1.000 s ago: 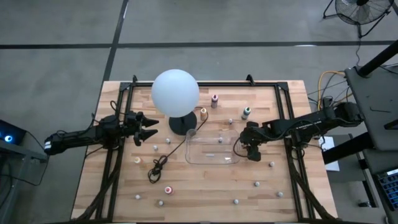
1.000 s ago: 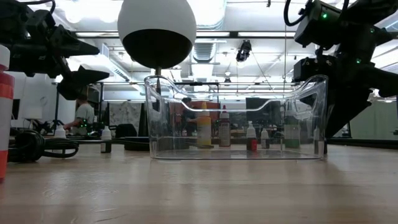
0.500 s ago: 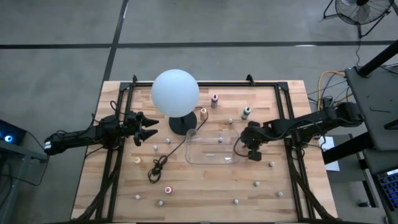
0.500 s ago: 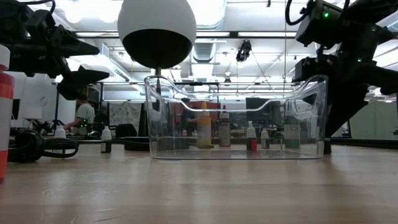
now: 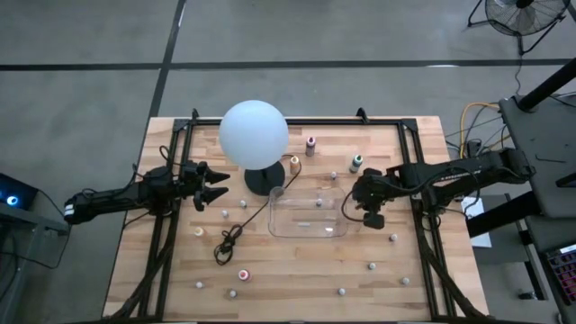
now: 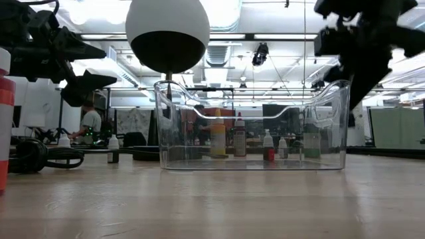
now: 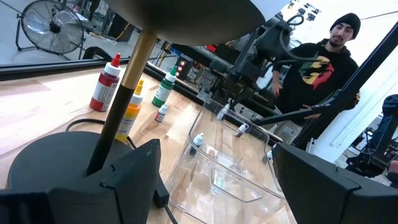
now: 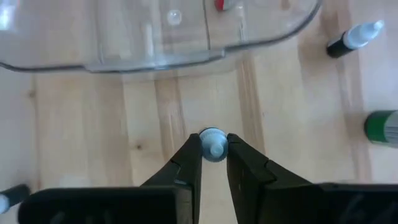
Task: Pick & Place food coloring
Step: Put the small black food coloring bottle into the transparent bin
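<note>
Wood-plank table (image 5: 297,270), black frame rails down both sides. White globe lamp (image 5: 254,133) on a black base stands at the far-centre, cord trailing toward the near side. Clear tray (image 5: 306,211) sits mid-table, just right of the lamp base; one small bottle (image 5: 317,203) lies inside it.

Left arm waits at the left edge, left tool (image 5: 214,187) hovering with fingers spread, nothing in them, pointing at the lamp base.

Right tool (image 5: 372,214) is just beside the tray's right end, lifted off the table. In the right wrist view its fingers are clamped on a tiny dropper bottle (image 8: 212,145), pale blue-white cap. Bottle hangs upright, long axis vertical, cap facing the wrist camera, body hidden below it; wood and the tray's rim lie beneath.

Other bottles stand scattered, upright, caps up: a pink-capped one (image 5: 310,144) and a green one (image 5: 356,163) at the far side, several white-capped ones near the front edge, one with a red band (image 5: 243,274) front-left.

Person in a dark top (image 7: 323,62) stands beyond the table.
</note>
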